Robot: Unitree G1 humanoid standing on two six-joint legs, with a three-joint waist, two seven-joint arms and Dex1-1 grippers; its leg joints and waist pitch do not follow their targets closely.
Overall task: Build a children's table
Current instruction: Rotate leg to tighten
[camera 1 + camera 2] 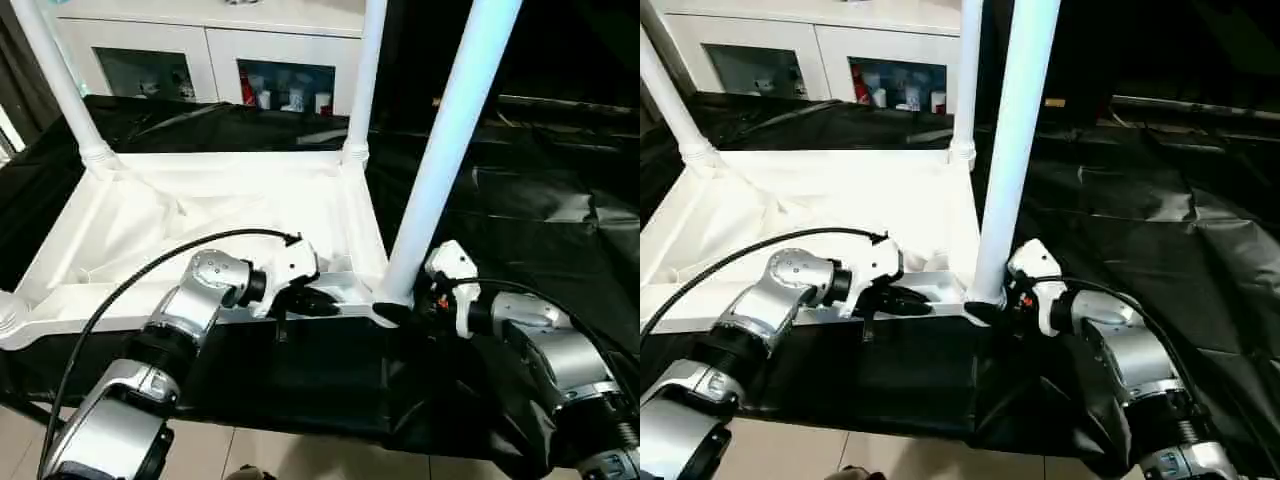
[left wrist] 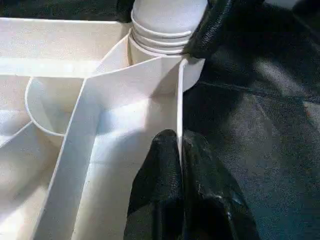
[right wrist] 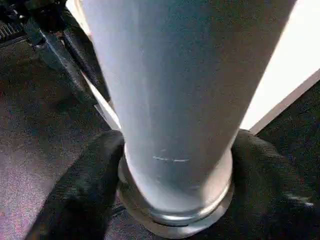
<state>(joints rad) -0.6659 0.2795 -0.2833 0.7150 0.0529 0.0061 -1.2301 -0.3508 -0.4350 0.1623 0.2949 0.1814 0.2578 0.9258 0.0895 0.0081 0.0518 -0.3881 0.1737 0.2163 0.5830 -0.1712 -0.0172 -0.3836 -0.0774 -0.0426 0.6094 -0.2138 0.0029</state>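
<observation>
The white tabletop (image 1: 200,220) lies upside down on a black-covered surface, ribs facing up. Two white legs stand in its far corner sockets, one on the left (image 1: 60,80) and one on the right (image 1: 365,70). A third leg (image 1: 440,150) rises from the near right corner. My right gripper (image 1: 395,312) is shut around that leg's base; the right wrist view has the leg (image 3: 180,90) between both black fingers (image 3: 85,190). My left gripper (image 1: 310,300) is shut on the tabletop's near rim, the thin rim wall (image 2: 179,115) pinched between its fingers (image 2: 160,190).
A white cabinet (image 1: 210,60) with glass doors stands behind the work surface. Black sheeting (image 1: 540,230) covers the surface to the right of the tabletop and hangs over its front edge. A black cable (image 1: 150,270) loops over my left forearm.
</observation>
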